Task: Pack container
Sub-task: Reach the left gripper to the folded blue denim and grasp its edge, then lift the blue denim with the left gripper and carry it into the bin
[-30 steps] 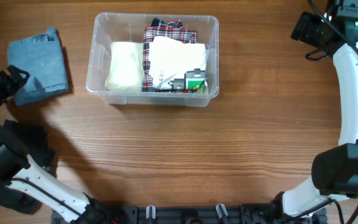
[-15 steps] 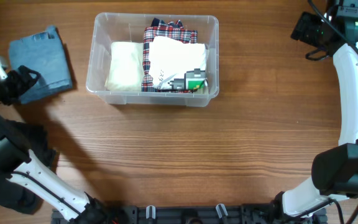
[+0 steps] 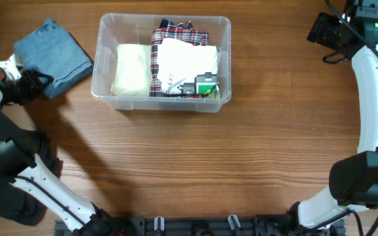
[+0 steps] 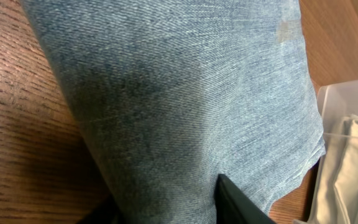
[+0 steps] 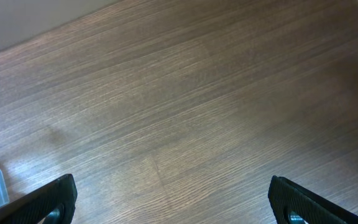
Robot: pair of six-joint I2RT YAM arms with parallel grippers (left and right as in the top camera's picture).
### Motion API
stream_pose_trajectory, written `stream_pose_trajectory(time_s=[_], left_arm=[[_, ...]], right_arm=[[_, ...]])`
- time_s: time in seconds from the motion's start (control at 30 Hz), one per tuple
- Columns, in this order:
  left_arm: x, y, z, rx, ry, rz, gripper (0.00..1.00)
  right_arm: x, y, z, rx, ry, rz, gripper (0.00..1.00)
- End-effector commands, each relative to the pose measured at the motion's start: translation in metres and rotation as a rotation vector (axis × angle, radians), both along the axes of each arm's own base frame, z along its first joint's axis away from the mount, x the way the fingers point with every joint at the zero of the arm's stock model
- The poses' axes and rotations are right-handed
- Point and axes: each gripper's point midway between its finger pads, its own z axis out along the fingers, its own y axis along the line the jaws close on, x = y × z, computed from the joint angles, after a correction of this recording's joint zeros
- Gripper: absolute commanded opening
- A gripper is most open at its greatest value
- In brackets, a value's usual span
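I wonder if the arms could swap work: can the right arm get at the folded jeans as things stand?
Probably not. The right gripper sits at the far right edge, the jeans lie far left beyond the container, and the left gripper is closing on them.

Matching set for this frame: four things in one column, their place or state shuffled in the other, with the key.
1 folded denim
2 cream cloth
3 plaid shirt
4 right gripper

A open, over the bare table
B in the container, left half
C on the table, left of the container
D in the container, middle

Pairs: 1-C, 2-B, 3-D, 4-A
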Motion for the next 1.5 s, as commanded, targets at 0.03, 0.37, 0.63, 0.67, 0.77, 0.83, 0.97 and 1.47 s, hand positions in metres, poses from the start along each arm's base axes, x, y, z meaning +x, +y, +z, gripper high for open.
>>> stream_pose_trajectory(time_s=[0.03,0.37,0.63,0.67,0.77,0.83,0.97,1.47], left_arm=[[-0.003,0.004,0.002,-0.038,-0.006,0.028,0.29],[-0.006,0.042,0.083,-0.347,-0.106,0.343,0.04],[-0.005,0.038,0.145,-0.312,-0.209,0.334,0.04],[-0.005,0.036,0.154,-0.308,-0.228,0.323,0.04],[0.0,0.026,0.181,-0.297,-0.302,0.267,0.04],[0.008,0.013,0.204,-0.287,-0.382,0.194,0.04],[0.027,-0.024,0.242,-0.266,-0.53,0.021,0.04],[-0.015,-0.248,0.385,-0.359,-0.911,-0.854,0.04]], right_arm=[[-0.001,-0.002,0.003,-0.009,-0.006,-0.012,1.0],[-0.001,-0.002,0.003,-0.009,-0.006,-0.012,1.0],[-0.002,-0.002,0.003,-0.009,-0.005,-0.012,1.0],[-0.001,-0.002,0.003,-0.009,-0.006,-0.012,1.0],[-0.001,-0.002,0.003,-0.009,-0.006,-0.012,1.0],[-0.002,-0.002,0.003,-0.009,-0.005,-0.012,1.0],[-0.001,-0.002,0.003,-0.009,-0.006,-0.012,1.0],[-0.002,-0.002,0.003,-0.008,-0.005,-0.013,1.0]])
